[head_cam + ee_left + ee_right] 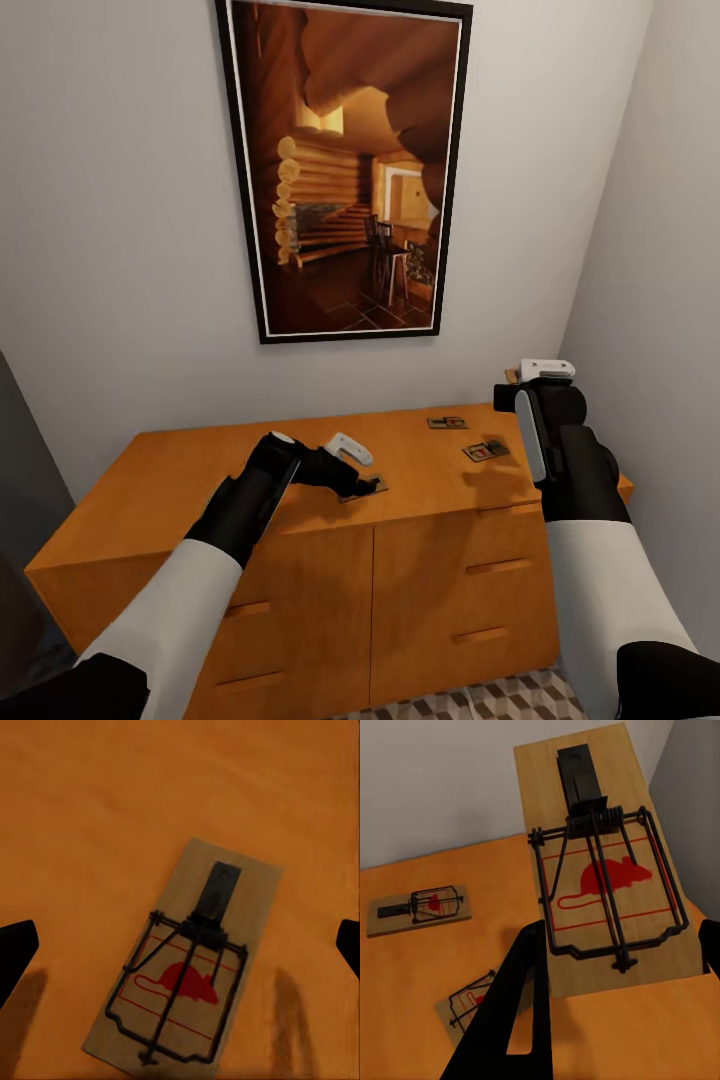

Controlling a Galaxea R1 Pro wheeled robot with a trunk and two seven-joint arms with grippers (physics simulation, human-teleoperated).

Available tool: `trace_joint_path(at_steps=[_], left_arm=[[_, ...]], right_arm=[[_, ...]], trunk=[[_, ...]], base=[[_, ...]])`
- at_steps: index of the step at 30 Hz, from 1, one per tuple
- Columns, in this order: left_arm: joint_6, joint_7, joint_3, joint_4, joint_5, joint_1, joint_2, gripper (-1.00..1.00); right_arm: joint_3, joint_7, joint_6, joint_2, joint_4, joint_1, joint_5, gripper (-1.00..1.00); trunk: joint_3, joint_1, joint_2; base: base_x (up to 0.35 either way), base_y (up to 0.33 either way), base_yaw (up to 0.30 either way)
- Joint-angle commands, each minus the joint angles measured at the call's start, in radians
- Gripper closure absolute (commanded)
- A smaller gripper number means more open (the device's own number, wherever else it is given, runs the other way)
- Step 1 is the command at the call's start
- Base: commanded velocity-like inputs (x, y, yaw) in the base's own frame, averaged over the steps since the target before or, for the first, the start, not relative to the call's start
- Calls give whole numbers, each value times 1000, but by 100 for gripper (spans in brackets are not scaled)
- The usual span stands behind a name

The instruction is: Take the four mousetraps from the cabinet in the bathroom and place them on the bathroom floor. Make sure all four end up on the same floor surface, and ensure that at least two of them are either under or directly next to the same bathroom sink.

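Observation:
The orange-brown cabinet (180, 470) stands against the wall. One mousetrap (366, 489) (187, 967) lies on its top, and my left gripper (358, 472) (184, 941) hovers open just over it with a finger on either side. Further right on the top lie two other mousetraps (447, 422) (487, 450), which the right wrist view shows too (420, 907) (465, 1009). My right gripper (535, 373) (622, 934) is raised above the cabinet's right end, shut on a further mousetrap (511, 376) (600, 870). A strip of bathroom floor (480, 700) shows below the cabinet. The sink is out of view.
A large framed picture (345, 165) hangs on the wall behind the cabinet. A side wall (660, 250) closes in right next to my right arm. The cabinet front has drawer handles (497, 566).

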Motion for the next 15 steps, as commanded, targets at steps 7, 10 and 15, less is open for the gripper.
trace_joint_path(at_steps=[7, 10, 15], left_arm=[[0, -10, -87, 3, -2, 0, 3, -100], [-1, -10, -97, 5, -1, 0, 5, -100], [-1, -10, -103, 6, -2, 0, 6, -100]], right_arm=[[-1, 2, 4, 0, -1, -1, 3, 100], [-2, 2, 4, 0, -1, -1, 3, 100], [-2, 2, 4, -1, -1, -1, 3, 100]], trunk=[[-1, 0, -1], [-1, 0, -1], [-1, 0, -1]], base=[[0, 0, 0], [0, 0, 0], [0, 0, 0]])
